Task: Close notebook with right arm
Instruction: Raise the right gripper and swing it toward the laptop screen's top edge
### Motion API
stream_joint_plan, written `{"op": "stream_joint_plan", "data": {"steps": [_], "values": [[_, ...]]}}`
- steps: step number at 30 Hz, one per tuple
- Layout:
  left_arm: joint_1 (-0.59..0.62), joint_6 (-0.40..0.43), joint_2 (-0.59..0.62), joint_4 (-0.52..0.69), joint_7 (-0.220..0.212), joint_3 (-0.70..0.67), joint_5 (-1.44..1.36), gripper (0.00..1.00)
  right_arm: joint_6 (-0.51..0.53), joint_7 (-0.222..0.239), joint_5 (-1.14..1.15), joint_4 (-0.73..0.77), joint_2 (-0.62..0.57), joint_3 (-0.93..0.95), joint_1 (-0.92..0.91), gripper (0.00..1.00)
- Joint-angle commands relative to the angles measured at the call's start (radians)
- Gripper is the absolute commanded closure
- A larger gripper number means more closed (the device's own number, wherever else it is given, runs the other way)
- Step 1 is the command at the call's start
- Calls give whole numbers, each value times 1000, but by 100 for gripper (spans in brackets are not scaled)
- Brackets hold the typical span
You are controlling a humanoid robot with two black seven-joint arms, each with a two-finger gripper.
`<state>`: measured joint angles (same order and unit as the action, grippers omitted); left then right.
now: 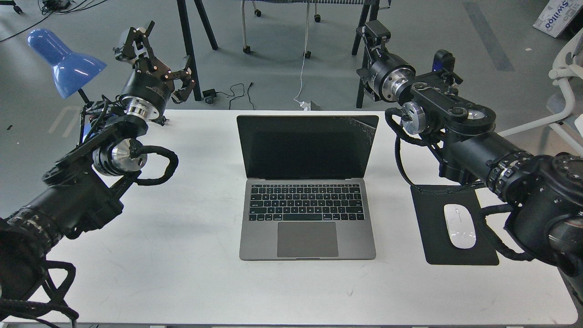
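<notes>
The notebook sat open at the centre of the white table, with its keyboard and trackpad facing the near edge and its black screen upright toward the far edge. Cracks were visible at the screen's upper right corner.

I held the right arm raised to the right of the notebook, clear of it. The right gripper pointed toward the far side, past the table's far edge. It was seen end-on and dark, so I could not tell how far its fingers were parted. Nothing was visibly held in it.

The left gripper was raised over the far left corner of the table, its fingers spread apart and holding nothing. A blue lamp stood just left of it.

A white mouse lay on a black mouse pad, right of the notebook and partly under the right arm.
</notes>
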<state>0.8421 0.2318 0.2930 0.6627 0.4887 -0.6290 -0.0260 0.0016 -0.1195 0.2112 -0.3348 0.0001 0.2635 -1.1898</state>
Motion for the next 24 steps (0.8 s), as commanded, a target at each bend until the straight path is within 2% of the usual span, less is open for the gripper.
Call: {"op": "stream_joint_plan", "data": {"steps": [1,5,24], "values": [[0,0,0,0,0,0,0,0,11,3,-1,-6,0,-24,-1,0],[0,0,0,0,0,0,0,0,17,6,-1,-18,0,-53,-1,0],[0,0,3,0,0,0,0,0,196,15,-3,-20,0,-142,1,0]]}}
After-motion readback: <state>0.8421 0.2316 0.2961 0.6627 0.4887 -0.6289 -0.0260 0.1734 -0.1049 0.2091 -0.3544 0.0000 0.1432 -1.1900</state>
